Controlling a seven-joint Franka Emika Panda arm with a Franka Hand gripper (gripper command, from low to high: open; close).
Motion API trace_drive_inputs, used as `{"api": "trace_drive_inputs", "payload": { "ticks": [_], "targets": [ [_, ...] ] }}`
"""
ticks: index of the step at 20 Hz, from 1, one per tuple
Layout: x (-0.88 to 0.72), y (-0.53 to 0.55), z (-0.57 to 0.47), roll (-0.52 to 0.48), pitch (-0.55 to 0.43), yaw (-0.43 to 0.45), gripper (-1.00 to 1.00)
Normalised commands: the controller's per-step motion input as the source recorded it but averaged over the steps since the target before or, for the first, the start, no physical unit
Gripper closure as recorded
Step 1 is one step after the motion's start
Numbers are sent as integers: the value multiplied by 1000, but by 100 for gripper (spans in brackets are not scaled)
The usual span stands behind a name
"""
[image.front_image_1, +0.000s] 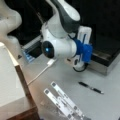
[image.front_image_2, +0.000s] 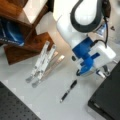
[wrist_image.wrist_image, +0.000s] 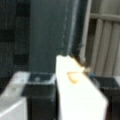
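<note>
- Two front views show us a white robot arm bent low over a grey bench (image.front_image_1: 107, 100), with a blue block at its wrist.
- We see the pincer (image.front_image_1: 79, 65) under that blue block, near a dark tray (image.front_image_1: 105, 58) at the bench's far edge; in a front view (image.front_image_2: 101, 72) it hangs beside a black slab (image.front_image_2: 107, 100). We cannot tell whether its jaws are apart or together, but there is most likely a white block between them.
- A black pen (image.front_image_1: 91, 88) lies flat on the bench, apart from the pincer, in both front views (image.front_image_2: 68, 91).
- A folded metal stand (image.front_image_1: 63, 102) lies beside a wooden shelf (image.front_image_2: 27, 47).
- A white cable (image.front_image_1: 41, 72) trails across the bench.
- Our wrist view shows a white block (wrist_image.wrist_image: 77, 95) against a dark panel.
</note>
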Motion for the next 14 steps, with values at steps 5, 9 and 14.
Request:
{"api": "trace_drive_inputs", "payload": {
  "ticks": [5, 9, 14],
  "targets": [
    [94, 279, 438, -34, 131, 229, 100],
    [85, 287, 403, -88, 108, 190, 100],
    [55, 331, 391, -146, 96, 154, 100]
  ]
}}
